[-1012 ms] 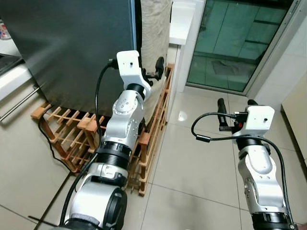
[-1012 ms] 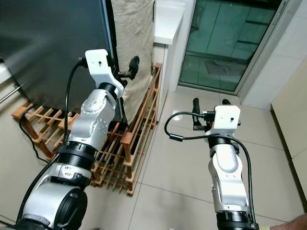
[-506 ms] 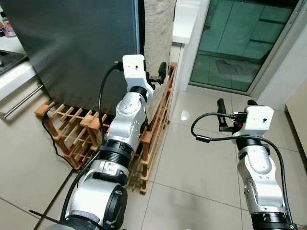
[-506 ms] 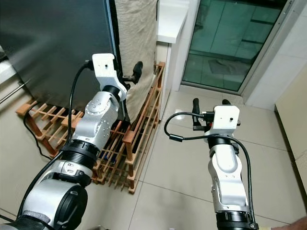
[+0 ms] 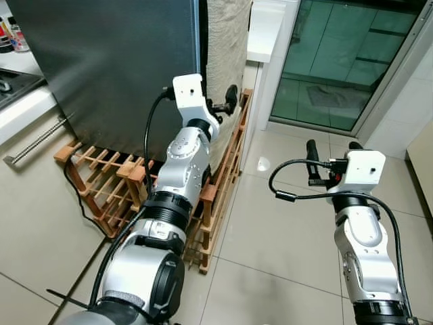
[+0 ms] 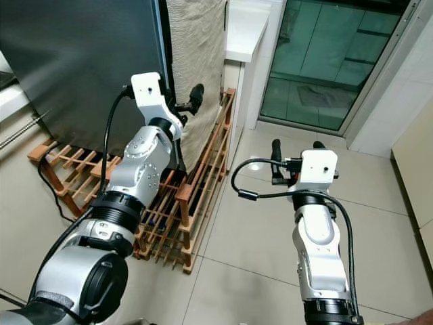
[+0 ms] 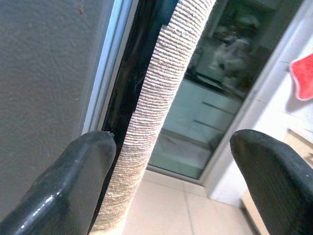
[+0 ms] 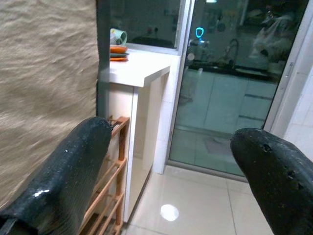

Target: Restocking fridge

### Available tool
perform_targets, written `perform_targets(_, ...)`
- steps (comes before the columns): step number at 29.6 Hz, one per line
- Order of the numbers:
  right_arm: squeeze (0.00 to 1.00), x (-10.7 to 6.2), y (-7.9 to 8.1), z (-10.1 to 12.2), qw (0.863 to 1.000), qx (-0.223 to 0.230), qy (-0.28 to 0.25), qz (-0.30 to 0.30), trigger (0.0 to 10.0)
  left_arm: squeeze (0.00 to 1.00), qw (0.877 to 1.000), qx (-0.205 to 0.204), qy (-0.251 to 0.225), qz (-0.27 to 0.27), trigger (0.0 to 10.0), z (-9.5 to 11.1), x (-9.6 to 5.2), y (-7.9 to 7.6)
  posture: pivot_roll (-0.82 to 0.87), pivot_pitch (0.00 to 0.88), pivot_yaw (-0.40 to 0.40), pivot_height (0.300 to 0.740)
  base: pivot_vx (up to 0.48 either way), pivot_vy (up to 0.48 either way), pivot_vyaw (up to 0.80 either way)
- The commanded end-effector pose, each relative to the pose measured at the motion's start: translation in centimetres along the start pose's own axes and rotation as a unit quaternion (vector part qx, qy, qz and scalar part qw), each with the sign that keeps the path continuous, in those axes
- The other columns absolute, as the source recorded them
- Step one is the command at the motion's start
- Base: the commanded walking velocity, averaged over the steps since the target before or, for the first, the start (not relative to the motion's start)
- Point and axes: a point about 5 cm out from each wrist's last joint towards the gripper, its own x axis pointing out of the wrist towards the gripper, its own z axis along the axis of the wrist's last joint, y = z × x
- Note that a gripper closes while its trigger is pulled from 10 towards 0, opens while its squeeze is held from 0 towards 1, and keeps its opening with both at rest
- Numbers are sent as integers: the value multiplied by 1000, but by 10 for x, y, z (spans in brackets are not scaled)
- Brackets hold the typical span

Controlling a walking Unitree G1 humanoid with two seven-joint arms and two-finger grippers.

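Tiled kitchen floor, glass door at 1 o'clock. Two claws: left claw spread at the fridge's edge; right claw spread over bare tile. One fridge at 11 o'clock: dark grey, shut, beige cloth alongside. One wooden rack below.

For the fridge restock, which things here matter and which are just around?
Job:
fridge, door shut
left pincer, open, raised at the fridge's door edge
right pincer, open, idle above the floor

Just around:
beige cloth hanging beside the fridge
wooden rack
white counter
glass door
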Motion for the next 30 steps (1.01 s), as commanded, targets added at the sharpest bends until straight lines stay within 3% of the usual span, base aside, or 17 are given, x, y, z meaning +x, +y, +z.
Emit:
perform_targets(1,0,-1,-1,-3,1000,1,9,-5,10000,0,995,9,16,-96,10000,-9,0,-38,-185,0,17,740,0,0,0)
perform_targets(10,0,1,1,-3,1000,2,10,-3,10000,0,988,38,-3,-151,10000,-4,-3,-55,-180,0,17,740,0,0,0)
perform_targets(22,0,-1,0,-5,1000,0,13,0,10000,0,981,10,-27,-192,10000,7,-27,-49,-161,0,10,740,0,0,0)
perform_targets(27,0,-2,-3,3,1000,4,-1,-11,10000,0,987,30,-67,-143,10000,22,-43,-22,-155,0,11,740,0,0,0)
perform_targets(30,0,-8,-9,23,998,-5,-49,-37,10000,0,982,112,-136,-74,10000,42,-69,9,-140,0,8,740,0,0,0)
